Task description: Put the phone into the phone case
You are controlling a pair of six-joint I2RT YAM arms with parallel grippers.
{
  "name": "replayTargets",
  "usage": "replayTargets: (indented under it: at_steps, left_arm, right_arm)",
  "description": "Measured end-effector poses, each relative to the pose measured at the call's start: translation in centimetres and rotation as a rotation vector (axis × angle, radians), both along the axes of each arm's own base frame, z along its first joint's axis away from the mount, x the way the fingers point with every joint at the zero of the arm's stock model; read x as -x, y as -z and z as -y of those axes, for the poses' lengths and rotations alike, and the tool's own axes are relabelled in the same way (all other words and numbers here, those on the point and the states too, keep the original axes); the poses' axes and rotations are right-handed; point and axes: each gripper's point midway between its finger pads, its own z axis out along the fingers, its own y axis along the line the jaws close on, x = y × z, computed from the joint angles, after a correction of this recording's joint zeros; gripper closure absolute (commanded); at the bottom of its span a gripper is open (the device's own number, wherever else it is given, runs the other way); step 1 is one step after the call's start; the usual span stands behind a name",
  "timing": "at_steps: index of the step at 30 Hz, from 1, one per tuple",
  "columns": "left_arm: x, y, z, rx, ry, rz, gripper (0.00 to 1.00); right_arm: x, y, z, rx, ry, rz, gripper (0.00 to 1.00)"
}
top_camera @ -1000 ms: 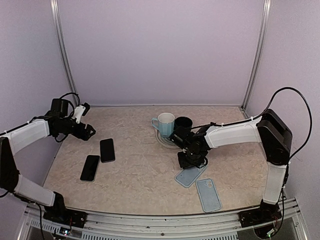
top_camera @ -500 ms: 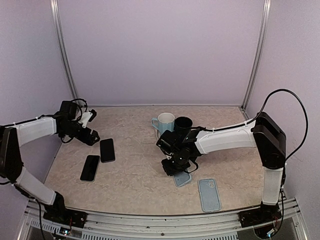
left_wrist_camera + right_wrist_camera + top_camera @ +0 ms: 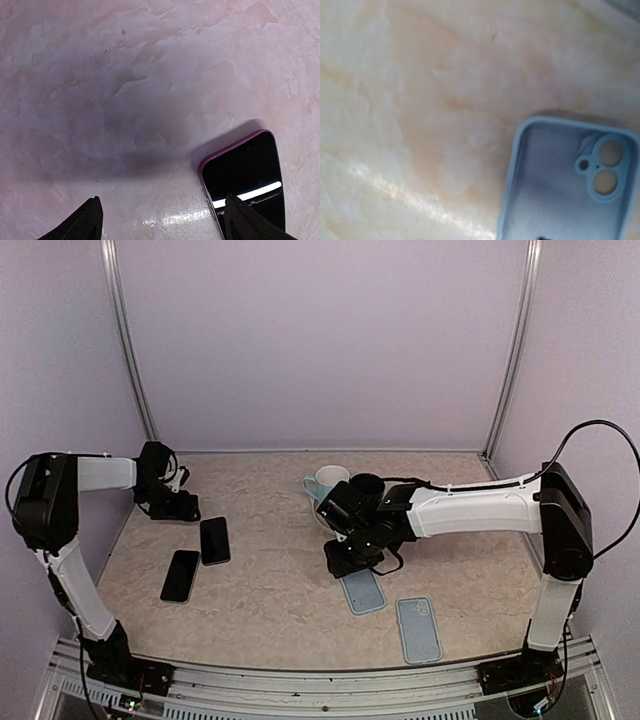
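Note:
Two dark phones lie at the left of the table: one with a purple edge (image 3: 214,540), also in the left wrist view (image 3: 245,175), and another (image 3: 181,575) nearer me. My left gripper (image 3: 178,506) is open and empty just beyond the purple-edged phone, its right finger (image 3: 242,222) over the phone's corner. A light blue phone case (image 3: 362,591) lies open side up in the middle, its camera holes showing in the right wrist view (image 3: 570,185). My right gripper (image 3: 348,558) hovers low at its far end, jaws apart. A second blue case (image 3: 417,628) lies near the front.
A pale blue mug (image 3: 327,483) and a black cup (image 3: 367,485) stand on a saucer just behind the right gripper. The walls of the booth close in the table on the left, back and right.
My right gripper has moved left, and the middle blue case has slid left with it and turned straighter. My left arm has swung back and its gripper has shifted slightly towards the purple-edged phone.

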Motion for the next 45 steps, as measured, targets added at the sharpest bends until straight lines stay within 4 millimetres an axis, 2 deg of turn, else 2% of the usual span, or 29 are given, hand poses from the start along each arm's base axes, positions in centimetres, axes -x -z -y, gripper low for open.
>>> replayTargets:
  at_steps: [3, 9, 11, 13, 17, 21, 24, 28, 30, 35, 37, 42, 45]
  left_arm:
    - [0.4, 0.8, 0.0, 0.05, -0.051, -0.041, 0.2]
    - [1.0, 0.8, 2.5, 0.164, -0.054, -0.073, 0.24]
    - [1.2, 1.3, 3.3, 0.204, -0.053, -0.097, 0.24]
    - [1.5, 2.6, 3.6, 0.237, -0.063, -0.141, 0.25]
    - [0.9, 2.5, 4.4, 0.316, -0.07, -0.14, 0.27]
    - [1.3, 2.3, 6.6, 0.393, -0.03, -0.145, 0.27]
    - [2.6, 2.2, 8.8, 0.465, 0.011, -0.163, 0.27]
    - [4.5, 1.9, 10.7, 0.569, 0.025, -0.22, 0.26]
    - [5.3, 1.8, 11.7, 0.614, 0.035, -0.255, 0.26]
    - [8.5, 1.7, 14.8, 0.67, 0.093, -0.369, 0.28]
    - [9.5, 1.8, 15.3, 0.662, 0.103, -0.412, 0.29]
    - [9.9, 2.0, 14.4, 0.567, 0.104, -0.48, 0.36]
    - [10.1, 2.3, 13.4, 0.496, 0.104, -0.492, 0.41]
  right_arm:
    - [-0.7, -1.0, -0.4, -0.004, 0.015, 0.027, 0.43]
    - [-2.9, -3.1, -3.6, -0.047, 0.009, 0.09, 0.38]
    - [-3.5, -3.4, -4.6, -0.061, 0.003, 0.108, 0.34]
    - [-3.8, -3.2, -5.0, -0.062, 0.002, 0.115, 0.32]
    - [-3.9, -2.8, -5.1, -0.055, 0.003, 0.115, 0.31]
    - [-4.0, -2.7, -5.2, -0.056, 0.004, 0.116, 0.29]
    - [-4.1, -2.6, -5.3, -0.057, 0.007, 0.116, 0.25]
    - [-4.4, -2.0, -5.5, -0.048, 0.017, 0.112, 0.15]
    - [-4.6, -1.7, -5.8, -0.046, 0.03, 0.11, 0.14]
    - [-4.7, -1.0, -5.9, -0.047, 0.06, 0.092, 0.17]
    - [-4.6, -0.8, -5.8, -0.049, 0.069, 0.082, 0.2]
    - [-3.5, 1.4, -5.3, -0.032, 0.067, 0.028, 0.32]
    - [-3.4, 2.4, -6.3, -0.046, 0.043, 0.008, 0.42]
